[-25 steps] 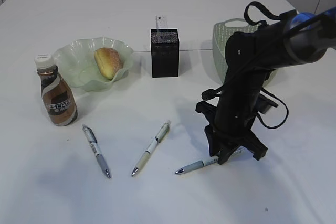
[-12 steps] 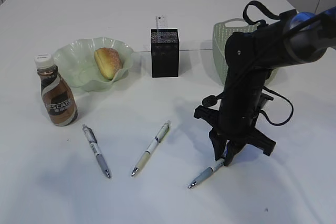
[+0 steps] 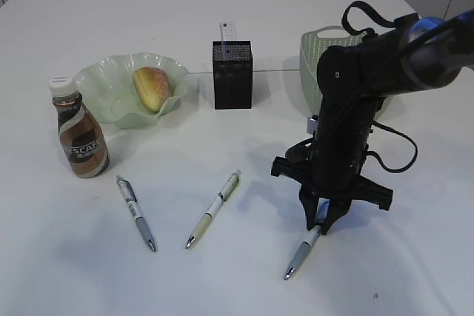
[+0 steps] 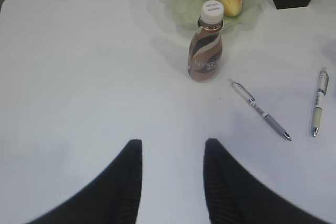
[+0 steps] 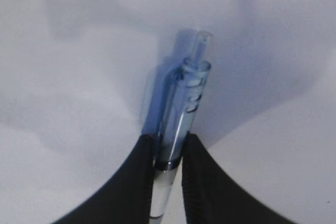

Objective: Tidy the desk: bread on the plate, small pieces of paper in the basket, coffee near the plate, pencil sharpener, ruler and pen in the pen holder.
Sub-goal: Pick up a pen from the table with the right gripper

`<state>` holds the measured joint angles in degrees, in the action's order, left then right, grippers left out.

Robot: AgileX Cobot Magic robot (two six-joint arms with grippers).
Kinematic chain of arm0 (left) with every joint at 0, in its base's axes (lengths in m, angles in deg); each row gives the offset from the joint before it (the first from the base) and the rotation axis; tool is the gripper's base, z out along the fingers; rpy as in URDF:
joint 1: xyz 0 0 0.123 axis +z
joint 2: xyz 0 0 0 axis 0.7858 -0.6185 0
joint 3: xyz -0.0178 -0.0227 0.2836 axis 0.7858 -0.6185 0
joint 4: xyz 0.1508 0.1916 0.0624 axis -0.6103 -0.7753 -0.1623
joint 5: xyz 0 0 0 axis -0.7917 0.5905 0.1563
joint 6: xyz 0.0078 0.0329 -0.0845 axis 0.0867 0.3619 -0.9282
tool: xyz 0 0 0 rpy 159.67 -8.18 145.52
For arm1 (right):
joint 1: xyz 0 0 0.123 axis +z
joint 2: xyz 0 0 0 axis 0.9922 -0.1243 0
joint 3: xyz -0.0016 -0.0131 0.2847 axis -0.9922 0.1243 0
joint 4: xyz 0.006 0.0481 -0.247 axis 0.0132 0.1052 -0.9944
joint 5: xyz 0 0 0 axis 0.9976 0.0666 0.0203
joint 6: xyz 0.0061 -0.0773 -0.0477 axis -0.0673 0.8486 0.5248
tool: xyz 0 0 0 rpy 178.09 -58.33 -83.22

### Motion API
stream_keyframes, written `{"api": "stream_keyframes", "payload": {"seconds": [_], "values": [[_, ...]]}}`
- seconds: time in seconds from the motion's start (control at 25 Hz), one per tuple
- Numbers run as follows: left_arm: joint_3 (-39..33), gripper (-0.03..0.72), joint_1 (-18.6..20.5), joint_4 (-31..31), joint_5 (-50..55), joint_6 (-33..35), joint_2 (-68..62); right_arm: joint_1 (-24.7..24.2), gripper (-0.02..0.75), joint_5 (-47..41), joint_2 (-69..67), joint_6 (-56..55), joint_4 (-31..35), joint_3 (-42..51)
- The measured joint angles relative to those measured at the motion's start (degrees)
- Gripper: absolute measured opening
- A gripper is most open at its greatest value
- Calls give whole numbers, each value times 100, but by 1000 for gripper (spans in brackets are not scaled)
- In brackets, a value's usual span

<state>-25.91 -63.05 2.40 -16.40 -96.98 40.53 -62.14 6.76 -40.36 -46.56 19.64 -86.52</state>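
**Right fingers clamped on a pen, near right of the desk**

The right fingers (image 5: 169, 153) are pinched tight on a pen (image 3: 302, 250), gripping it just below its clear blue clicker end. In the exterior view that pen slants down from the fingers (image 3: 324, 220), its tip toward the near edge of the desk (image 3: 222, 279); whether the tip touches the surface I cannot tell. The black right arm (image 3: 348, 116) comes in from the far right, standing in front of the basket (image 3: 315, 53).

The left fingers (image 4: 173, 182) stand part open with nothing between them, hanging over bare desk on the near left.

Two more pens lie flat left of the gripped one: one in the middle (image 3: 215, 209) and one further left (image 3: 136, 212), well apart. The coffee (image 3: 80, 138) stands upright beyond them, just beside the plate (image 3: 104, 86), and the bread (image 3: 152, 88) sits in the plate. The pen holder (image 3: 232, 75) stands at the far centre with the ruler (image 3: 228, 32) poking out of it.
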Motion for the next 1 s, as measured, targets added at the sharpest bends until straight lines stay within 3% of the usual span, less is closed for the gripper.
{"api": "stream_keyframes", "payload": {"seconds": [0.6,1.0], "values": [[0,268,0,0,-9,0,0,0,143,-300,0,2554,-105,-27],[0,268,0,0,-9,0,0,0,143,-568,0,3638,-598,-906]]}}
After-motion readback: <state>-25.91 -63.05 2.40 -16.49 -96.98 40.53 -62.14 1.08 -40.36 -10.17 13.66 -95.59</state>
